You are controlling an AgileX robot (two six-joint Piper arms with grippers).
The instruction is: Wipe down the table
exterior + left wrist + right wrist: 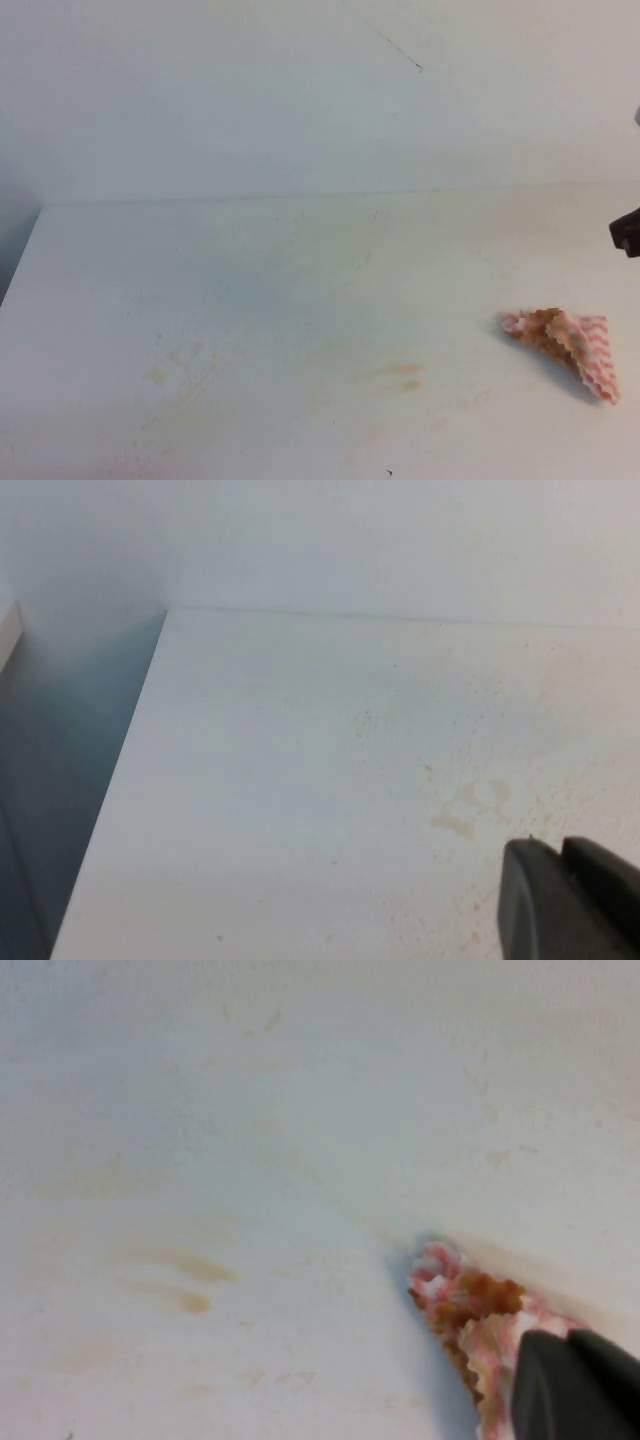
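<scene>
A crumpled pink-and-white cloth [565, 343], soiled brown, lies on the white table [300, 280] at the right. My right gripper [626, 230] shows as a dark tip at the right edge, beyond the cloth and apart from it. In the right wrist view its fingers stand together, so the right gripper [570, 1342] is shut over the cloth [465, 1305] with nothing held. My left gripper [560, 846] is shut and empty above the table's left part, out of the high view. Brown stains [400, 372] mark the table's front middle.
Fainter smears [172, 364] sit at the front left; one of them shows as a pale ring stain [475, 805] near the left gripper. A white wall [300, 90] rises behind the table. The table's left edge [20, 255] drops off into shadow.
</scene>
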